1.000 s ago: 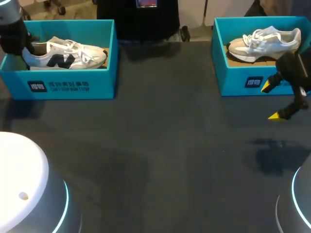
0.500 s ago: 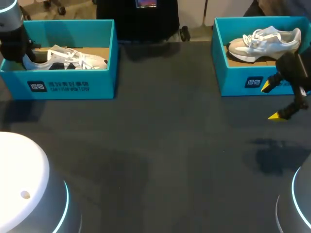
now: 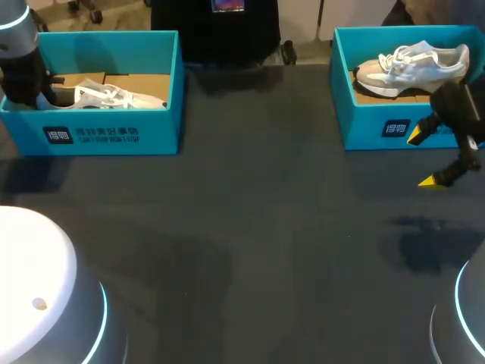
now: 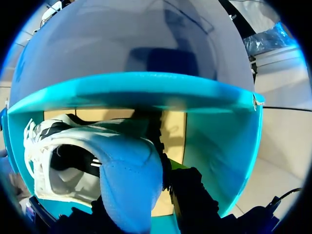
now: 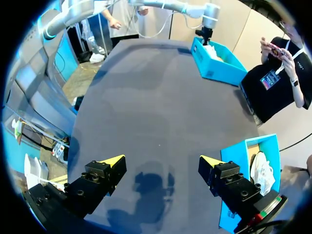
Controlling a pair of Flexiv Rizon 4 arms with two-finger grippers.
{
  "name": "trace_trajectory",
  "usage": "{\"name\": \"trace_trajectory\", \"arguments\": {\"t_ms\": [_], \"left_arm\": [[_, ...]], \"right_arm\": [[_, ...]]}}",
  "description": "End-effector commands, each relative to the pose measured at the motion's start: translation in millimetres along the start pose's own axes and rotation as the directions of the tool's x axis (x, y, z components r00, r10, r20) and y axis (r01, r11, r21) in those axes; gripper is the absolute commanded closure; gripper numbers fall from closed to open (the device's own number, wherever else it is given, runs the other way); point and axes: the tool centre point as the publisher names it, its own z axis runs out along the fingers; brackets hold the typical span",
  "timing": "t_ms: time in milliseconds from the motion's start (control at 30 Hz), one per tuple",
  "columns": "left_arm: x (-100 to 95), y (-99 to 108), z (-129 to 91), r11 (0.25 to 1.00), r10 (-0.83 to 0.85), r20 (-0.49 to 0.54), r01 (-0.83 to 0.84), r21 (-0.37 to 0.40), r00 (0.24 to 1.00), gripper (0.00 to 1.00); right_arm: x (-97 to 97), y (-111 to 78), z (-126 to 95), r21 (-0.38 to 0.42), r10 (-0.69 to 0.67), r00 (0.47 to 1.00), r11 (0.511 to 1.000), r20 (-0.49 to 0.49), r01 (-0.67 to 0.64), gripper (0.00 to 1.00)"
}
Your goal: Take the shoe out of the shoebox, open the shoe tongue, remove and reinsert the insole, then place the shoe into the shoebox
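A white sneaker with dark side marks [image 3: 102,96] lies low inside the teal shoebox [image 3: 106,133] at the table's far left. My left gripper [image 3: 38,95] stands at the box's left end, shut on the shoe's heel. In the left wrist view the blue heel [image 4: 131,185] sits pinched between the dark fingers [image 4: 187,195], with the shoe's opening [image 4: 68,161] ahead of them and the box wall [image 4: 136,90] beyond. My right gripper [image 3: 424,159] hangs open and holds nothing above the table at the right, just in front of the other box; its yellow tips [image 5: 114,161] stand far apart.
A second teal shoebox [image 3: 379,129] at the far right holds another white sneaker [image 3: 413,64]; the right wrist view shows it beside the gripper [image 5: 234,204]. Dark tabletop [image 3: 250,227] stretches between the two boxes.
My left gripper has lowered the sneaker from above the rim down into the left shoebox. The right arm has stayed still.
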Motion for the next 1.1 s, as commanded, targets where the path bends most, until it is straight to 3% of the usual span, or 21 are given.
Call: {"name": "trace_trajectory", "arguments": {"t_ms": [33,500,767,867,900,967,1100], "left_arm": [[0.8,-2,2,1.000,0.014,0.002,-0.014,0.009,1.000,1.00],[-2.2,-6,18,0.996,0.046,-0.014,-0.044,0.078,0.999,1.00],[-3.4,-12,19,0.995,0.059,-0.025,-0.057,0.083,0.998,0.52],[-3.6,-16,13,0.995,0.065,-0.019,-0.063,0.081,0.998,0.31],[-3.8,-16,11,0.995,0.068,-0.016,-0.066,0.080,0.998,0.19],[-4.0,-17,7,0.995,0.069,-0.014,-0.068,0.078,0.997,0.04],[-3.6,-18,-1,0.994,0.076,-0.002,-0.075,0.076,0.997,0.00]], "right_arm": [[0.1,-0.2,1,0.002,0.000,1.000,1.000,0.001,0.000,0.00],[0.1,-0.2,1,0.002,0.000,1.000,1.000,0.001,0.000,0.00],[0.1,-0.2,1,0.002,0.000,1.000,1.000,0.001,0.000,0.00],[0.1,-0.2,1,0.002,0.000,1.000,1.000,0.001,0.000,0.00],[0.1,-0.2,1,0.002,0.000,1.000,1.000,0.001,0.000,0.00],[0.1,-0.2,1,0.002,0.000,1.000,1.000,0.001,0.000,0.00],[0.1,-0.2,1,0.002,0.000,1.000,1.000,0.001,0.000,0.00]]}}
